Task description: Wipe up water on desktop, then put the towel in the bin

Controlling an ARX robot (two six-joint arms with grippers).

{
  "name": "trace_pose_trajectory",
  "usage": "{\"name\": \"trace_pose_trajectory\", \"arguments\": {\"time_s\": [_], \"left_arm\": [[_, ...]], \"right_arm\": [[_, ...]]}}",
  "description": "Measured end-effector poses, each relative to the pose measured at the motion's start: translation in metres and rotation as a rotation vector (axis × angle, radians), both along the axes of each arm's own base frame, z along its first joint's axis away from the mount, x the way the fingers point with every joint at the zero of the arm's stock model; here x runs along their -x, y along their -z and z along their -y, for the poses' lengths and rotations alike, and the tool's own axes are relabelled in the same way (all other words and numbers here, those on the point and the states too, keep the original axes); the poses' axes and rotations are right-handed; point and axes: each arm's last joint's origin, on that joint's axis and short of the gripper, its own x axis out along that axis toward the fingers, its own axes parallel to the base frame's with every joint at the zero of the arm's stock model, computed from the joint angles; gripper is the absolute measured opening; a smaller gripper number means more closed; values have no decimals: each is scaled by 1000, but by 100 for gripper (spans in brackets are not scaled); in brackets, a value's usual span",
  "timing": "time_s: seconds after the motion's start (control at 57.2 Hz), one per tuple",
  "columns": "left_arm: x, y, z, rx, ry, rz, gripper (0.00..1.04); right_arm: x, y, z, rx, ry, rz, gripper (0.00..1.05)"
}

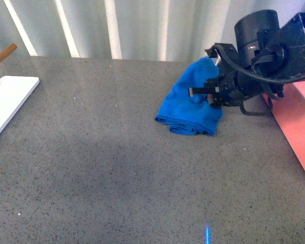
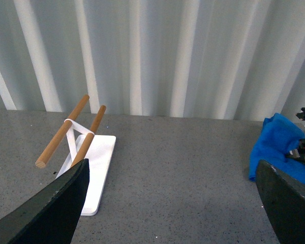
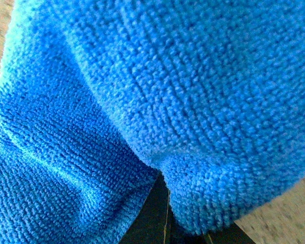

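Observation:
The blue towel point(image 1: 189, 109) lies bunched on the dark grey speckled desktop point(image 1: 117, 203) at the back right, its upper part lifted. My right gripper point(image 1: 211, 94) is shut on that upper part, reaching in from the right. The towel point(image 3: 142, 101) fills the right wrist view and hides the fingers. The salmon-pink bin point(image 1: 297, 119) stands just right of the towel, under the right arm. My left gripper point(image 2: 173, 216) hangs open over bare desktop, its fingers point(image 2: 56, 206) wide apart, with the towel point(image 2: 277, 145) off to one side.
A flat white tray point(image 1: 7, 101) lies at the left edge, with wooden rods point(image 2: 66, 132) propped over it. A pale corrugated wall point(image 1: 117, 25) closes off the back. A faintly darker patch point(image 1: 107, 168) shows on the desktop in front of the towel.

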Motion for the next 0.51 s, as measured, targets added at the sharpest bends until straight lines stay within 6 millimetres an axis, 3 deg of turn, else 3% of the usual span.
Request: {"name": "trace_pose_trajectory", "arguments": {"time_s": [0.245,0.402,0.507], "left_arm": [[0,0,0,0,0,0,98],[0,0,0,0,0,0,98],[0,0,0,0,0,0,98]], "right_arm": [[-9,-6,-61,-59,-202,24,3],[1,-6,-101,-94,-327,11,3],[10,-3,-115,-109,-376,-9,3]]}}
